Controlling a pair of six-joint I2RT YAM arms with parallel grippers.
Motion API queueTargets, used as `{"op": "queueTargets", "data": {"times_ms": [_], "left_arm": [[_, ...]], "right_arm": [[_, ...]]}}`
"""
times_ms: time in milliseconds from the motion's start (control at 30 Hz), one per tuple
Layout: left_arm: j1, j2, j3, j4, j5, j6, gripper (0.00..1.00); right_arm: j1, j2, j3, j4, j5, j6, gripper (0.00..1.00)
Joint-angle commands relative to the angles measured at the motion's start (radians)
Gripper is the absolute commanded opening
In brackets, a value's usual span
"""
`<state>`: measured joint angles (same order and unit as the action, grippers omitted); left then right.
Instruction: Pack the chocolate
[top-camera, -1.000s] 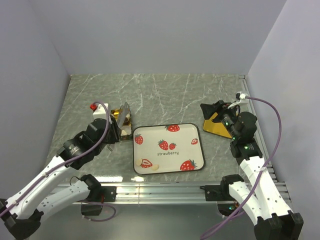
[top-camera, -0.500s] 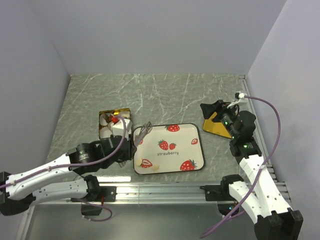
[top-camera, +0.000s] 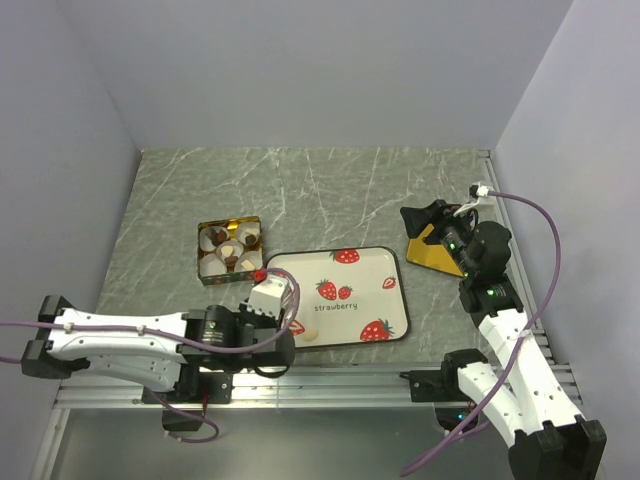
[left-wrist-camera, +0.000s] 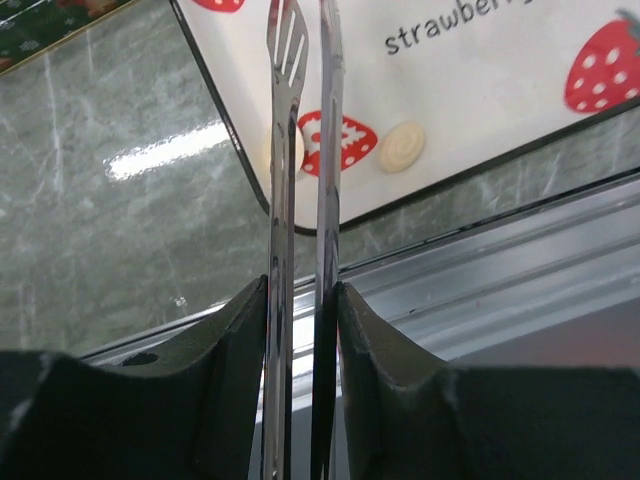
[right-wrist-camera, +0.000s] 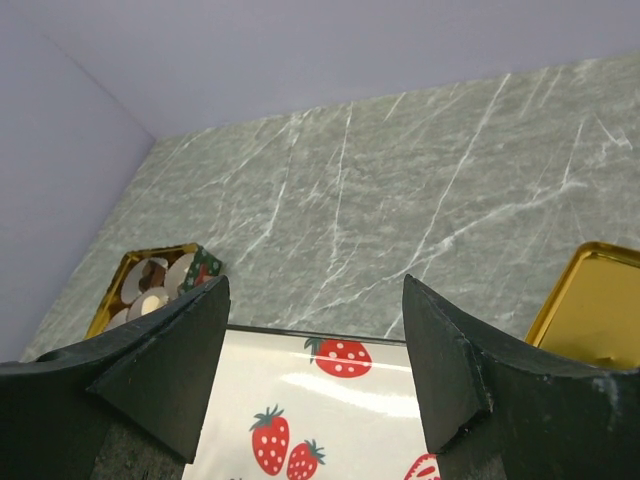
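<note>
Two cream-white chocolates lie on the strawberry tray near its front left corner; one shows in the top view. In the left wrist view one lies free and the other is partly behind the tongs. My left gripper is shut on metal tongs, whose tips hang over that corner, above the chocolates. The gold tin left of the tray holds white paper cups, some with brown chocolates. My right gripper is open and empty, at the right.
A gold lid lies right of the tray, under the right gripper. The tin and tray also show in the right wrist view. An aluminium rail runs along the near table edge. Walls close in three sides.
My left arm has swung from over the gold tin down and right to the tray's front left corner, still holding the tongs. The tin is now uncovered. The right arm has not moved.
</note>
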<state>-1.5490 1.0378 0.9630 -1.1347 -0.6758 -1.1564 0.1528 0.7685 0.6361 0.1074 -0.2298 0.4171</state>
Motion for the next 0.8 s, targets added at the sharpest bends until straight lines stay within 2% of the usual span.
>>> {"op": "queueTargets", "data": {"times_ms": [0, 100, 267, 767], "left_arm": [[-0.057, 0.057, 0.063, -0.132, -0.064, -0.146, 0.38], [-0.095, 0.084, 0.103, -0.230, -0.077, -0.221, 0.41], [-0.109, 0.068, 0.082, -0.188, -0.035, -0.195, 0.43], [-0.125, 0.111, 0.057, -0.226, 0.082, -0.200, 0.42]], "right_arm": [[0.005, -0.003, 0.054, 0.025, -0.003, -0.017, 0.76], [0.007, -0.006, 0.053, 0.025, -0.005, -0.017, 0.76], [0.005, -0.008, 0.053, 0.023, -0.005, -0.017, 0.76], [0.007, -0.009, 0.053, 0.021, -0.005, -0.017, 0.76]]}}
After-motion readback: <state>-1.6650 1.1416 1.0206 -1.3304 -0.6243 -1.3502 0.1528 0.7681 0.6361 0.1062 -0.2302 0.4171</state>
